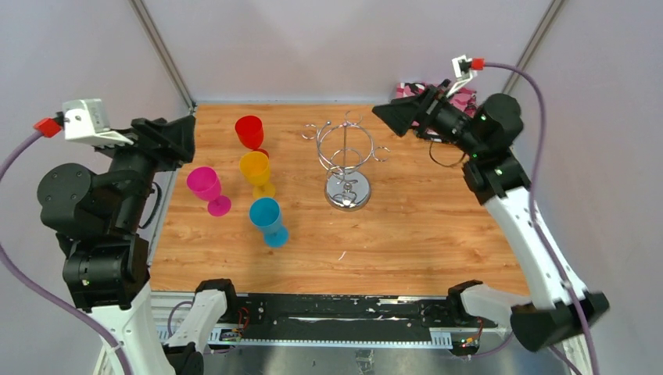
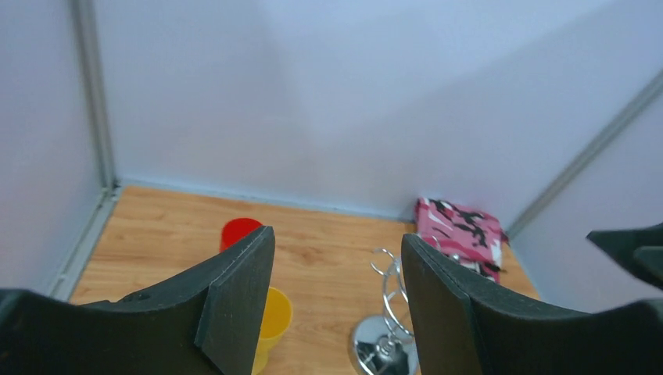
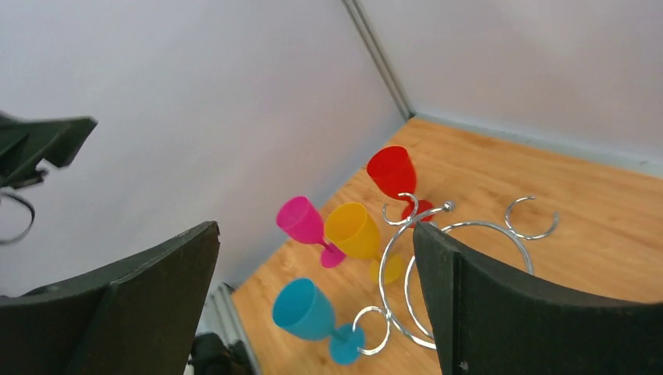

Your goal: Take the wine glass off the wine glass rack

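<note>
No text, label, brand, number or sign can be read in any view. The pink patterned item (image 2: 461,226) at the back of the table shows only blotchy print, with no letters legible.

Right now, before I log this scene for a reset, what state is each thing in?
wine glass rack: upright, no glass hanging on its hooks
red glass: upright on the table, off the rack
yellow glass: upright on the table
pink glass: upright on the table
blue glass: upright on the table
left hand: open, holding nothing
right hand: open, holding nothing
</note>
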Robot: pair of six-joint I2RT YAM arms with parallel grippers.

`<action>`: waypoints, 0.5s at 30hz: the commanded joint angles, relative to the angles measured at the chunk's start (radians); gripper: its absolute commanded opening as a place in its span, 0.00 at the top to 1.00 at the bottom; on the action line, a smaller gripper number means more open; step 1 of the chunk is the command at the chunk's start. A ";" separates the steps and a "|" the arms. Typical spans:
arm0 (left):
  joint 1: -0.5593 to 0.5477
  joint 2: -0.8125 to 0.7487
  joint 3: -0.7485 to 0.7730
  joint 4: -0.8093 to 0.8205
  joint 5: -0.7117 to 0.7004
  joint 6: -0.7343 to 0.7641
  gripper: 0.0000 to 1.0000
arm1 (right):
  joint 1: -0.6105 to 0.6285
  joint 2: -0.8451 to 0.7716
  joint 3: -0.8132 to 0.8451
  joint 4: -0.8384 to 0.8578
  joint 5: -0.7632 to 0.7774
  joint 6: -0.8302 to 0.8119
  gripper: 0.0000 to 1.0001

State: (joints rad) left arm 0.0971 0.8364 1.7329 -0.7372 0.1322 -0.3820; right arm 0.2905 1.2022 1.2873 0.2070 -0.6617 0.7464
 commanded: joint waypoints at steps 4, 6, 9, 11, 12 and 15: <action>0.005 -0.069 -0.176 0.105 0.292 0.010 0.33 | 0.133 -0.199 0.055 -0.664 0.459 -0.486 0.01; 0.005 -0.088 -0.220 0.110 0.320 0.004 0.32 | 0.185 -0.230 0.037 -0.711 0.582 -0.500 0.01; 0.005 -0.120 -0.297 0.108 0.328 0.000 0.32 | 0.300 -0.254 0.028 -0.807 0.863 -0.505 0.01; 0.006 -0.146 -0.366 0.106 0.319 0.002 0.32 | 0.384 -0.252 0.026 -0.878 1.061 -0.500 0.01; 0.005 -0.158 -0.399 0.101 0.310 0.002 0.32 | 0.420 -0.250 0.019 -0.906 1.156 -0.492 0.01; 0.003 -0.173 -0.490 0.097 0.297 0.009 0.32 | 0.496 -0.261 -0.011 -0.961 1.382 -0.458 0.01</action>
State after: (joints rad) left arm 0.0971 0.6811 1.3308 -0.6373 0.4114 -0.3775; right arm 0.6964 0.9699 1.3056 -0.5854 0.2733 0.2874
